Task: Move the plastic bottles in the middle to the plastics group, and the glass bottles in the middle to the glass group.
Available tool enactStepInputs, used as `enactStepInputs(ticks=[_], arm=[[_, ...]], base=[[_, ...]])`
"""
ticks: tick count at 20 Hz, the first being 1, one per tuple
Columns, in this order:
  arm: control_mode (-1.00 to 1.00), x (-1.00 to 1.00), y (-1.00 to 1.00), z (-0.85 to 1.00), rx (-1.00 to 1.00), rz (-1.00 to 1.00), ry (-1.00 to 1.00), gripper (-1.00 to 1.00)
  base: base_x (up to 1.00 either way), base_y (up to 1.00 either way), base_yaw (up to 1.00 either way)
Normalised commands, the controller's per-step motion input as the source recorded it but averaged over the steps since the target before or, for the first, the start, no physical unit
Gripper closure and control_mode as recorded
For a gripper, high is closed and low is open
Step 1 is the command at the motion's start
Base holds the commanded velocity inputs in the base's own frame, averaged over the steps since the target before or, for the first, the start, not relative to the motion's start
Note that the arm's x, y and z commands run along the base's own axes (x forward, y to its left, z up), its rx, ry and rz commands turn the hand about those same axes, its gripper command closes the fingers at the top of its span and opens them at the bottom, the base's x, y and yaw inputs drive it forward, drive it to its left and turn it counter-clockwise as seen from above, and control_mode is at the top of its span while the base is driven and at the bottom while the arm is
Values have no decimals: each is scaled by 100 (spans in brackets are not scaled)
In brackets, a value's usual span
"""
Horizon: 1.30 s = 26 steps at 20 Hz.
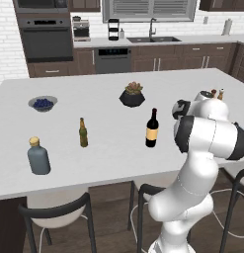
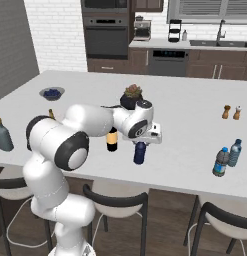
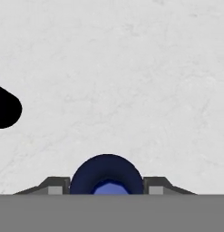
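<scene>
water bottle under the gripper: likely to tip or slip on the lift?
The water bottle stands upright and looks slim and taller than wide, so a sideways nudge could tip it. The gripper has a finger on each side of its round top; a smooth curved surface may slip. Probably light for its size.

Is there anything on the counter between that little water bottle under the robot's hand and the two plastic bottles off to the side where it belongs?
Nothing visible. In the right base view, bare counter lies between the water bottle under the gripper and the plastics group. The wine bottle stands on the water bottle's other side; the two shakers stand farther back.
</scene>
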Motion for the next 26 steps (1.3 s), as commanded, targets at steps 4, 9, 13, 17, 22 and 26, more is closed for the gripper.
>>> enactStepInputs(ticks=[4,9,13,17,22,26], arm=[[-100,-38,-20,36,1,7,-5,100],[-100,-57,-33,37,-5,0,1,100],[-100,-50,-47,28,-12,0,0,100],[-100,-37,-67,11,-9,-4,0,100],[-100,-31,-82,0,-5,-9,0,100],[-100,-24,-90,2,-2,-8,0,100]], base=[[0,0,0],[0,0,0],[0,0,0],[0,0,0],[0,0,0],[0,0,0]])
